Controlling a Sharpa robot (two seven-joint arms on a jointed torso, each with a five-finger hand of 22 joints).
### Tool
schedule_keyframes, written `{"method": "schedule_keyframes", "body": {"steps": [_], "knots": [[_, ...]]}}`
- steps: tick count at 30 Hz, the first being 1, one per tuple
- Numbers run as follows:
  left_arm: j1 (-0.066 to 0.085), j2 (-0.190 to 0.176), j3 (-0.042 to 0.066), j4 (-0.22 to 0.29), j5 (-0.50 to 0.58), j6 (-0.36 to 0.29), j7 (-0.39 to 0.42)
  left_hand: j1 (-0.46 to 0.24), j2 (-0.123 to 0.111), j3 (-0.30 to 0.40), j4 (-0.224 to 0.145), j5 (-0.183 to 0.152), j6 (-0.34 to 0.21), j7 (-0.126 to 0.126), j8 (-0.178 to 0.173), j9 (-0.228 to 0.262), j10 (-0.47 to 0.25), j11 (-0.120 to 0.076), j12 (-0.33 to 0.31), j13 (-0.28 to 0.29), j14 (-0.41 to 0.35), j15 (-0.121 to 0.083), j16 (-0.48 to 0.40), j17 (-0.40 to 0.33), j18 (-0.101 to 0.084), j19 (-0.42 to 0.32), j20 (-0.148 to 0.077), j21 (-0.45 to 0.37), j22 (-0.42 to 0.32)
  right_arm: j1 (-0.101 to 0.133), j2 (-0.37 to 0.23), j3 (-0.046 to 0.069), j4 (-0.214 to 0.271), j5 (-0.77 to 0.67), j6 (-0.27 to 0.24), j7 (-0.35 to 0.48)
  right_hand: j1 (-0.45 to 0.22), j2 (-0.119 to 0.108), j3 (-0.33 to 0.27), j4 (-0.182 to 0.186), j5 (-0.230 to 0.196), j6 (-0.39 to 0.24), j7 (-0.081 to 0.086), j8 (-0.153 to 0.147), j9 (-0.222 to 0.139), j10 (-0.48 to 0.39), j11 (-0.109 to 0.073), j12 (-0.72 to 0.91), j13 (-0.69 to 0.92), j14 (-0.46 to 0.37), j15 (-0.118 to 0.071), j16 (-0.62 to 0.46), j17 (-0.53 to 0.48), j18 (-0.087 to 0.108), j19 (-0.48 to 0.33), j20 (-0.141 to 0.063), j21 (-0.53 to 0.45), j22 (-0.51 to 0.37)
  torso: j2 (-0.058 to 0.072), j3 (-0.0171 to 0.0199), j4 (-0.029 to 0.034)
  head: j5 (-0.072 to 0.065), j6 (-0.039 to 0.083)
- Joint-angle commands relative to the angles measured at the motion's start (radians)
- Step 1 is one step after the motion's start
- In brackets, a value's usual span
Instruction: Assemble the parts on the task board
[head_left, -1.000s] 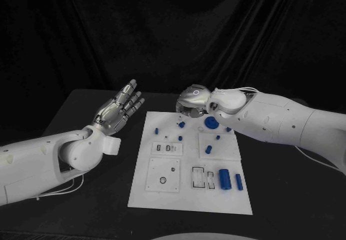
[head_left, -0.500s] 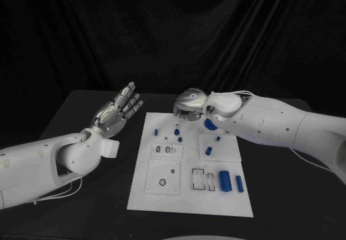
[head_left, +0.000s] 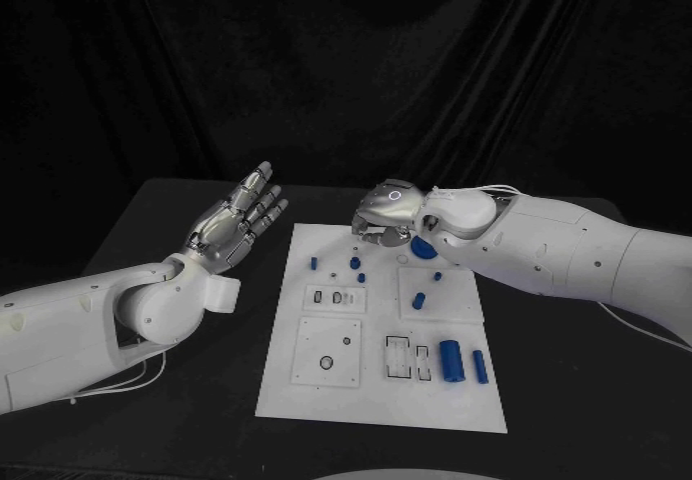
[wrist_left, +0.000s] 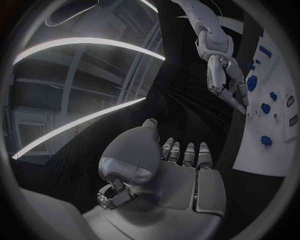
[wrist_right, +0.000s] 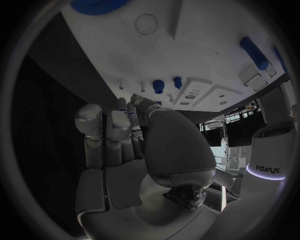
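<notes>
Nearest, on the board (head_left: 378, 400): two blue cylinders (head_left: 449, 359) lying flat at its near right corner. Further in, small blue parts (head_left: 418, 299) dotted across the middle and far end. Left of the board, raised above the table (head_left: 173, 210): left hand (head_left: 235, 217), flat, fingers straight and apart, holding nothing. At the far edge: right hand (head_left: 387, 214), fingers pointing down over the board; cannot tell whether anything is pinched.

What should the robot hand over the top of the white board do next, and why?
Probably lower the right robot hand a little onto the small blue pieces just below its fingertips. It hovers over the far end of the task board holding nothing, and the left robot hand waits open beside the board.
</notes>
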Motion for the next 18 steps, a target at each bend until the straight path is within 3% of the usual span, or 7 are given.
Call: {"method": "schedule_keyframes", "body": {"steps": [1, 7, 9, 18], "knots": [[0.003, -0.001, 0.001, 0.001, -0.009, 0.008, 0.01, 0.011, 0.003, 0.006, -0.001, 0.006, 0.007, -0.002, 0.004, 0.002, 0.0, 0.005, -0.001, -0.002, 0.0, 0.009, -0.004, -0.001, 0.018, 0.001, 0.006, -0.003, -0.001, -0.002, -0.019, 0.001, 0.045, -0.009, 0.031, -0.008, -0.005, -0.011, -0.001, 0.011, -0.013, -0.033, -0.004, -0.008, -0.01, 0.002, -0.007, -0.001, 0.005, -0.008, -0.001, -0.001, 0.001, -0.01, -0.007, 0.0, -0.005, 0.003, -0.001, -0.0003, -0.0012, 0.003, -0.002], [0.003, 0.0, 0.001, -0.003, -0.009, 0.01, 0.009, 0.011, 0.003, 0.007, -0.002, 0.007, 0.008, -0.001, 0.005, 0.002, 0.0, 0.005, -0.001, -0.002, 0.0, 0.01, -0.004, -0.001, 0.018, 0.001, 0.007, -0.003, -0.001, -0.002, -0.043, 0.001, 0.105, -0.009, 0.073, -0.005, -0.008, -0.027, -0.003, 0.025, -0.03, -0.096, -0.015, -0.009, -0.036, 0.003, -0.008, -0.002, 0.011, -0.016, -0.003, -0.009, -0.009, -0.01, -0.013, -0.001, -0.013, 0.006, 0.0, -0.0007, -0.0004, 0.003, -0.004], [0.003, 0.002, 0.001, -0.004, -0.009, 0.011, 0.009, 0.011, 0.003, 0.007, -0.002, 0.007, 0.008, -0.001, 0.005, 0.002, 0.0, 0.006, -0.001, -0.002, 0.0, 0.01, -0.004, -0.001, 0.018, 0.001, 0.007, -0.003, -0.001, -0.002, -0.045, 0.001, 0.113, -0.009, 0.08, -0.005, -0.003, -0.026, -0.003, 0.028, -0.033, -0.104, -0.021, -0.005, -0.042, 0.031, -0.011, 0.015, 0.022, -0.018, -0.004, -0.009, -0.008, -0.01, -0.014, -0.002, -0.014, 0.009, 0.0, -0.0002, -0.0004, 0.002, -0.004], [0.003, 0.007, 0.001, -0.008, -0.009, 0.018, 0.007, 0.013, 0.004, 0.008, -0.003, 0.009, 0.008, 0.0, 0.005, 0.002, 0.0, 0.006, -0.001, -0.002, 0.0, 0.011, -0.004, -0.001, 0.017, 0.001, 0.008, -0.003, -0.001, -0.005, -0.034, 0.001, 0.114, -0.009, 0.119, -0.017, 0.0, -0.026, -0.004, 0.028, -0.029, -0.101, -0.022, -0.003, -0.044, 0.037, -0.01, 0.02, 0.026, -0.02, -0.003, -0.011, -0.011, -0.009, -0.017, -0.002, -0.018, 0.008, 0.001, -0.0004, 0.0018, -0.003, -0.006]]}}
